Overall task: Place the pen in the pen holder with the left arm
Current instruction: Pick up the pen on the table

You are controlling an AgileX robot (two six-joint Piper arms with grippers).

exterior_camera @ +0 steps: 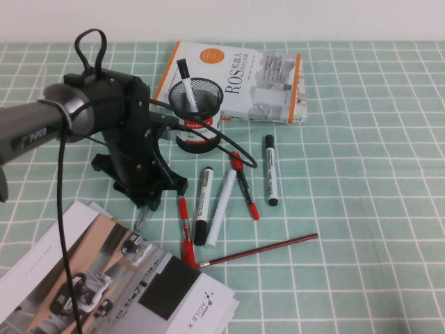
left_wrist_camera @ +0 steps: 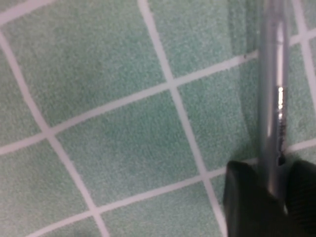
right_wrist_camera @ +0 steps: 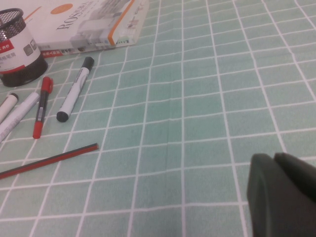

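Note:
My left gripper [exterior_camera: 150,202] points down at the green checked cloth, left of the scattered pens. It is closing on the slim grey pen [exterior_camera: 141,220], whose end sticks out below the fingers. In the left wrist view the grey pen [left_wrist_camera: 274,98] runs between the two black fingers [left_wrist_camera: 242,197] just over the cloth. The black mesh pen holder [exterior_camera: 196,111] stands behind and to the right of the gripper, with a white black-capped marker [exterior_camera: 184,75] in it. It also shows in the right wrist view [right_wrist_camera: 16,49]. My right gripper [right_wrist_camera: 274,158] is shut and empty, well above bare cloth to the right.
A book [exterior_camera: 240,76] lies behind the holder. White markers [exterior_camera: 221,202], red pens [exterior_camera: 245,186] and a red pencil [exterior_camera: 261,250] lie right of the left gripper. A brochure [exterior_camera: 104,285] lies at the front left.

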